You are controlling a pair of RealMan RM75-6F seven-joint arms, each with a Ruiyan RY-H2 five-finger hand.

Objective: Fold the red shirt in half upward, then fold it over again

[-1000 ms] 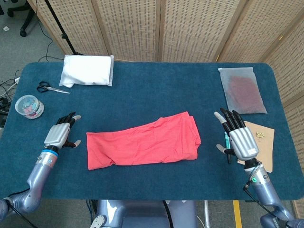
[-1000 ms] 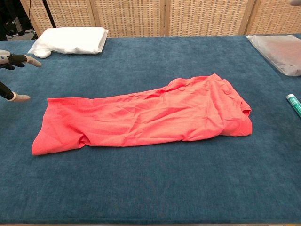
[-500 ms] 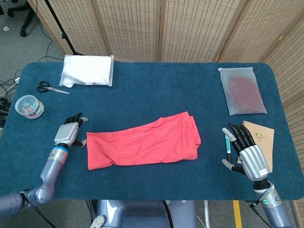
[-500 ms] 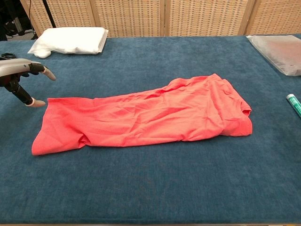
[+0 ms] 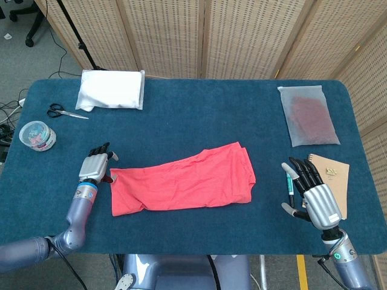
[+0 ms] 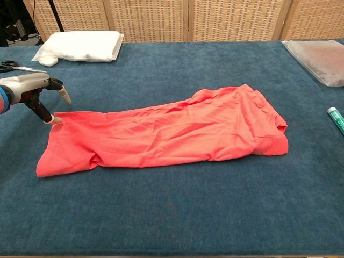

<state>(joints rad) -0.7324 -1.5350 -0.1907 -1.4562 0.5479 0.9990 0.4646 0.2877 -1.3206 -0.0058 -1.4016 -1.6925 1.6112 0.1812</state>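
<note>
The red shirt (image 6: 166,131) lay mid-table as a long, soft, rumpled band, apparently already doubled once, so the second fold looked to be the step in hand. The left hand (image 5: 96,165) sat at its far-left corner, fingers apart, one tip touching the hem, nothing gripped. The next move called for a real pinch on that corner. The right hand (image 5: 313,192) hovered spread and empty beside a pen (image 5: 289,183). Farther back: a frosted pouch (image 5: 308,115), a plump white packet (image 5: 112,89).
</note>
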